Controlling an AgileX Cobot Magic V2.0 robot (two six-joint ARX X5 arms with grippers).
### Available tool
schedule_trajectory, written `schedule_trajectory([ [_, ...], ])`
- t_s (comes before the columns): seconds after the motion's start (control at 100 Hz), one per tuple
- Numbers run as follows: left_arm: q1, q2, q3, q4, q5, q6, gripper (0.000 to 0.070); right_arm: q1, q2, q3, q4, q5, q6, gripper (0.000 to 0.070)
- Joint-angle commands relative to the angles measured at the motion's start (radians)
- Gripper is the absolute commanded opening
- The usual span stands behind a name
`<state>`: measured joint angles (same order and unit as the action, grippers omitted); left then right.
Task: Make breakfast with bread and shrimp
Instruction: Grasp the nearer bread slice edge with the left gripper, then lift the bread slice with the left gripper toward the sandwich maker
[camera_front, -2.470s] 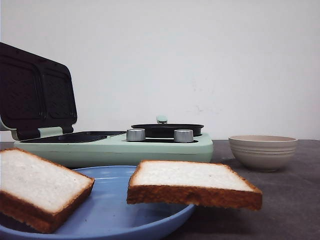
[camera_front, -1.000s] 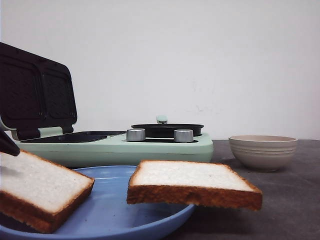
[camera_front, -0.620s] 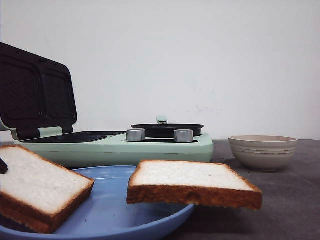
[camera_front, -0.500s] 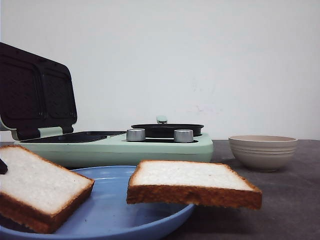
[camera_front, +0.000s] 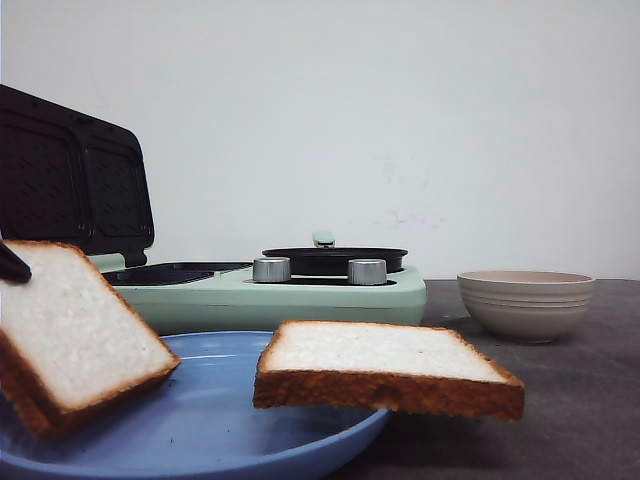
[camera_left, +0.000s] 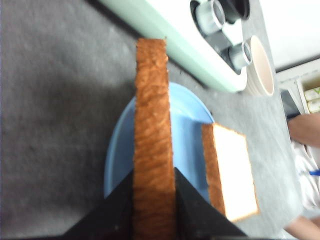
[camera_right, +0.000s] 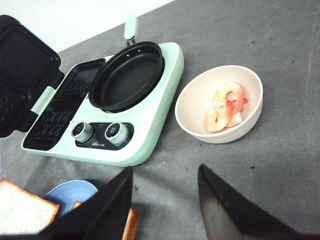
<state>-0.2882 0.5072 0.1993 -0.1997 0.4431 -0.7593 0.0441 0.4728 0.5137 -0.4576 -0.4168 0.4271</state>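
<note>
The left gripper (camera_left: 154, 200) is clamped on the crust edge of one square slice of white sandwich bread (camera_front: 70, 335), its black fingers (camera_left: 120, 202) pressed against both flat faces, and the slice is tilted up off the round blue plate (camera_front: 230, 425) at the near left of the scene. The second square white slice (camera_front: 385, 365) lies flat across the plate's right rim, apart from the lifted one. Beyond the plate stands the mint-green breakfast maker (camera_front: 290, 292), its dark waffled lid (camera_front: 70, 190) open at the left and a black round pan (camera_right: 127, 75) on its right half; a cream ribbed bowl (camera_right: 220, 107) holding pink shrimp (camera_right: 226, 107) sits to the right. The right gripper (camera_right: 165, 200) hangs spread and empty above the grey table (camera_right: 280, 75). Bread like this is probably light, soft and easily dented, so a gentle pinch near the firmer crust seems wisest; squeezing harder risks crushing or tearing the crumb.
</note>
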Motion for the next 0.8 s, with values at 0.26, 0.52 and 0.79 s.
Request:
schedule_trajectory([
  [0.26, -0.003, 0.011, 0.140, 0.012, -0.109, 0.170, 0.0005, 0.001, 0.002, 0.016, 0.008, -0.002, -0.001, 0.0254],
  [0.52, -0.003, 0.151, 0.311, 0.011, -0.214, 0.378, 0.0005, 0.001, 0.002, 0.016, 0.008, -0.002, -0.005, 0.0254],
  [0.79, -0.003, 0.422, 0.551, 0.014, -0.344, 0.621, 0.0004, 0.001, 0.002, 0.016, 0.007, -0.002, -0.020, 0.0254],
])
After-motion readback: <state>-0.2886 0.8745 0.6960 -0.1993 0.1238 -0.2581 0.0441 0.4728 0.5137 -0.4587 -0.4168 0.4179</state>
